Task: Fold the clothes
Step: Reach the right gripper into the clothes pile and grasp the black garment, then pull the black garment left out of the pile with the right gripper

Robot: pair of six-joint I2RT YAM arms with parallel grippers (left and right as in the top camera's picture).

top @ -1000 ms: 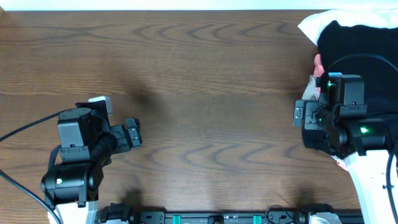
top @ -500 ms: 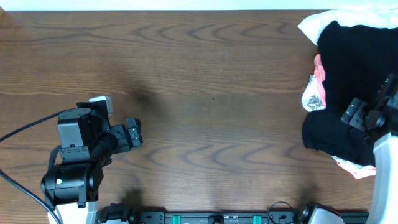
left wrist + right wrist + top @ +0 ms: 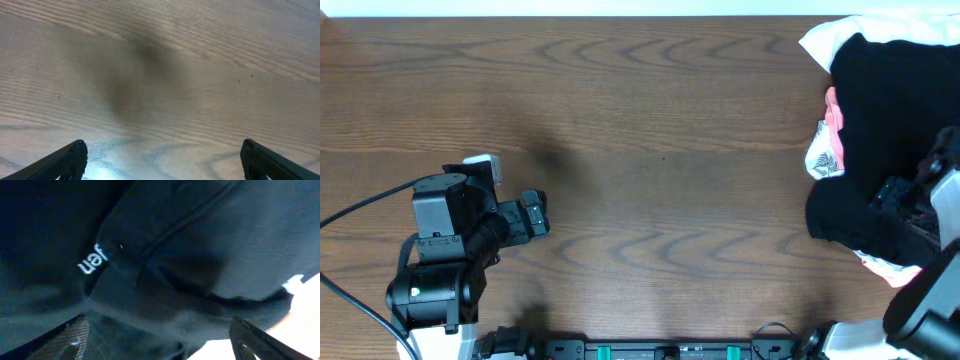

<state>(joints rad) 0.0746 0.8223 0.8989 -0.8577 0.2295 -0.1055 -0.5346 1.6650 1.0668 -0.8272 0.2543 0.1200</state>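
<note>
The clothes, a black garment [image 3: 880,110], lie bunched at the table's right edge on top of other fabric. In the right wrist view the black garment [image 3: 200,240] fills the frame, with a small white logo [image 3: 92,260] on it. My right gripper [image 3: 898,197] is low over the bundle's lower part. Seen from the wrist, the right gripper [image 3: 160,332] is open, with a ridge of black cloth lying between its fingers [image 3: 70,337]. My left gripper [image 3: 535,215] rests at the left front, far from the garment. From its own wrist the left gripper [image 3: 162,152] stands open over bare wood.
A white garment [image 3: 835,35] sticks out from under the black one at the back right. A coral-pink piece [image 3: 833,115] and a patterned white scrap [image 3: 823,155] show at its left edge. Brown table [image 3: 660,150] spans the view.
My right arm has swung from the pile's left edge out to the right and come down onto the black cloth, its jaws narrowing slightly. The left arm has not moved.
</note>
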